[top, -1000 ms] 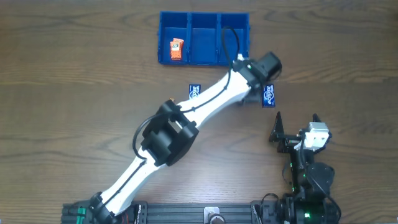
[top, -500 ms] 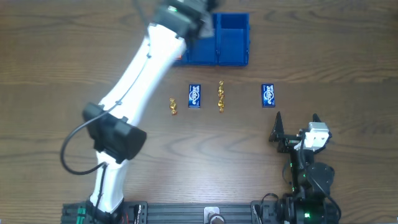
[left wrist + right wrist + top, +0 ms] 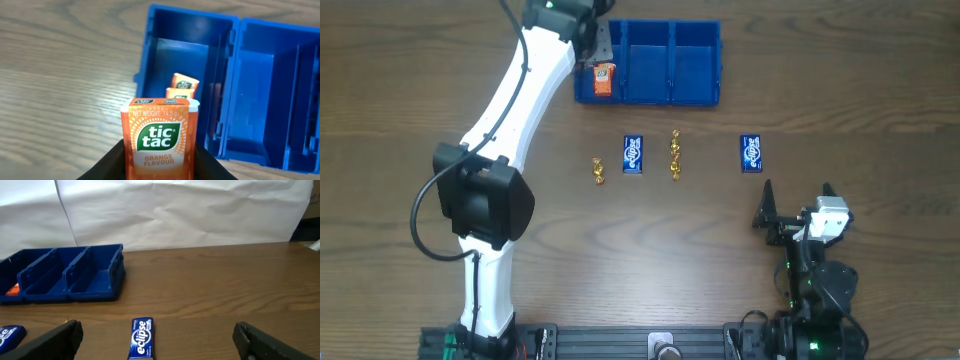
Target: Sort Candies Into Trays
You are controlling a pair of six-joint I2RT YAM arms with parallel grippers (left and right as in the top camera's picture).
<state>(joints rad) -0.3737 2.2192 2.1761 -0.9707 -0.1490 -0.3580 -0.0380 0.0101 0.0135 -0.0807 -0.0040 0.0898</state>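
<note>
My left gripper (image 3: 160,169) is shut on an orange candy box (image 3: 159,134), held over the left compartment of the blue three-compartment tray (image 3: 234,85). Two more orange boxes (image 3: 184,86) lie in the tray's left compartment. From above, the left gripper (image 3: 590,32) sits at the tray's (image 3: 648,100) left end, beside an orange box (image 3: 604,79) in it. In front of the tray lie two blue mint packs (image 3: 633,153) (image 3: 751,153) and gold-wrapped candies (image 3: 599,170) (image 3: 675,155). My right gripper (image 3: 795,203) stands open at the right, with a blue pack (image 3: 141,337) on the table beyond it.
The tray's middle and right compartments (image 3: 695,55) hold nothing. Dark wood table (image 3: 860,90) spreads wide on both sides. A white sheet (image 3: 190,215) hangs behind the table's far edge.
The left arm has swung from the tray's right front, near the right blue pack, across to the tray's left end. The candies it covered now show. The right arm has kept still.
</note>
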